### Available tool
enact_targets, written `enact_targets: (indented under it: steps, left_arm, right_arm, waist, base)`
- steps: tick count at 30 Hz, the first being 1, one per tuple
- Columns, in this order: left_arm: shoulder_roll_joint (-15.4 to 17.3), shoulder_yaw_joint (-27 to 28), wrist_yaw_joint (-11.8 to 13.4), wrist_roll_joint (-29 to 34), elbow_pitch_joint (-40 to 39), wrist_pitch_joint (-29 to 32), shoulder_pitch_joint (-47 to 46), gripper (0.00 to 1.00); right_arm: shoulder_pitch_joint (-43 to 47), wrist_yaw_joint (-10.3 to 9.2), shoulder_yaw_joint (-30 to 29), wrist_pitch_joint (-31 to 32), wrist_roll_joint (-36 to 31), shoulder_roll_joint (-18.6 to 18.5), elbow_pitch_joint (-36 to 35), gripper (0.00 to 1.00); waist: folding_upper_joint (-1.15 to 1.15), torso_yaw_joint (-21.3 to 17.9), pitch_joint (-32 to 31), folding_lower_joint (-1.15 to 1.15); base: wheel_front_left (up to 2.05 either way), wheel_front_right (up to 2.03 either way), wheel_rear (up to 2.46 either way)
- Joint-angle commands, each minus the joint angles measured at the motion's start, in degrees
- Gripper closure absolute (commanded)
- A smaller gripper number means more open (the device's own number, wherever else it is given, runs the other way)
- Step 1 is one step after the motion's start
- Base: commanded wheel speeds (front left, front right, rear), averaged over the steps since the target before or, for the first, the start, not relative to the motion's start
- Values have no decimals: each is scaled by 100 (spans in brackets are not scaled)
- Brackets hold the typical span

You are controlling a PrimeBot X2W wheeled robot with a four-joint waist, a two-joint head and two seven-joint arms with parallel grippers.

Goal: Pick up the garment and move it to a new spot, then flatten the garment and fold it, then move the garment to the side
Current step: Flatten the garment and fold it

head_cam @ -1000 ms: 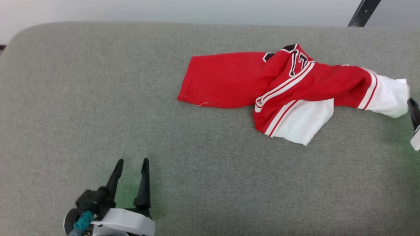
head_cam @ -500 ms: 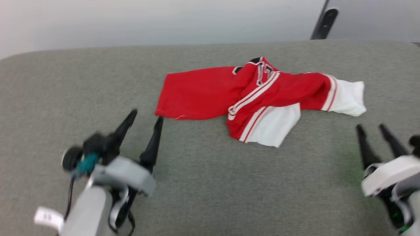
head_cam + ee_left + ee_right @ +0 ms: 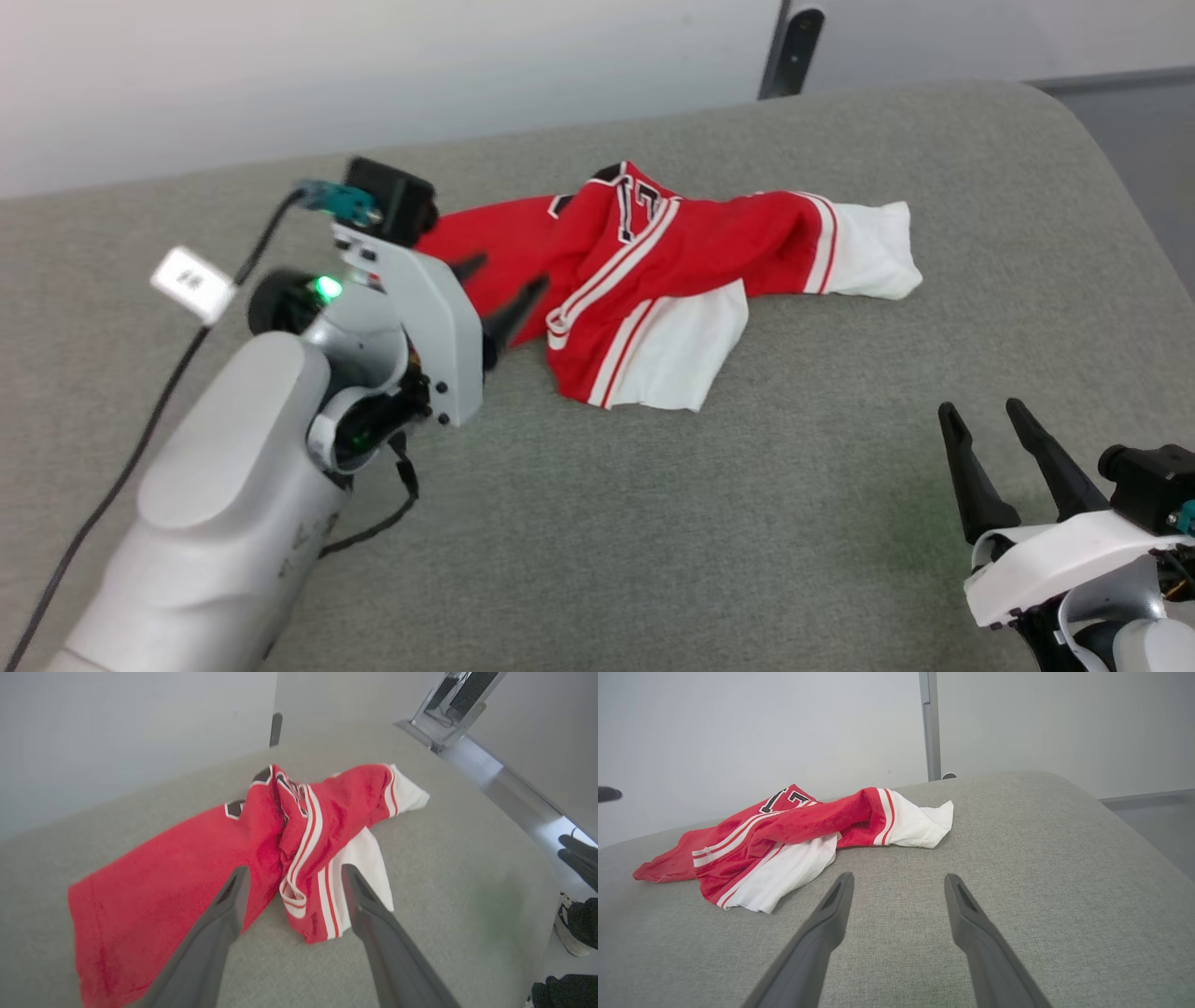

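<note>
Garment (image 3: 653, 280): red jersey, crumpled, lying between and just beyond jaws of left gripper (image 3: 512, 271), spread wide, empty; well ahead of right gripper (image 3: 978, 406), jaws likewise wide. Risk: pinch catching several bunched layers, lifting it tangled

A grey fabric-covered bench (image 3: 766, 541) with rounded corners stretches out below a plain pale wall (image 3: 373, 75). Behind its far edge, a narrow dark post (image 3: 789, 51) stands upright against the wall. Beyond the bench's right end lies a strip of grey floor (image 3: 1144, 149). In the left wrist view, a silvery metal frame (image 3: 460, 707) slants up past the far corner, and a pale rail (image 3: 518, 798) runs alongside the bench's edge.
</note>
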Motion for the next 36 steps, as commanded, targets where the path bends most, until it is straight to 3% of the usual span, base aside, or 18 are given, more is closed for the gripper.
enact_targets:
  steps: [1,7,17,18,20,21,32,36]
  left_arm:
    - [-19,-81,-13,-203,158,242,-60,0]
    - [62,-651,-14,-886,598,1249,-330,0]
    - [78,-1041,-14,-997,1272,1102,-705,0]
    - [61,-1068,-14,-1031,1334,1064,-714,11]
    - [65,-1147,-14,-1083,1425,988,-743,87]
    - [72,-1192,-14,-1105,1463,959,-748,100]
    - [455,-1403,-14,-1120,1174,522,-1630,100]
    - [566,-1486,-14,-836,1244,466,-2327,100]
  right_arm:
    - [73,-7,-25,27,-50,57,-84,0]
    - [75,-6,-39,140,-151,210,-392,0]
    - [-59,-6,90,106,-167,361,-511,0]
    - [-54,-6,97,89,-168,374,-496,0]
    - [-68,-6,105,57,-157,395,-458,0]
    - [-80,-7,99,47,-151,398,-441,0]
    - [-103,-6,100,-43,-108,471,-276,0]
    - [-155,-6,203,-92,-65,517,-232,0]
  waist:
    - [0,-155,147,0]
    - [0,-323,405,0]
    - [0,-559,748,0]
    - [0,-573,766,0]
    - [0,-594,789,0]
    - [0,-598,794,0]
    - [0,-599,727,0]
    - [0,-670,814,0]
  base:
    - [0,0,0]
    - [0,0,0]
    - [0,0,0]
    - [0,0,0]
    - [0,0,0]
    - [0,0,0]
    - [0,0,0]
    - [0,0,0]
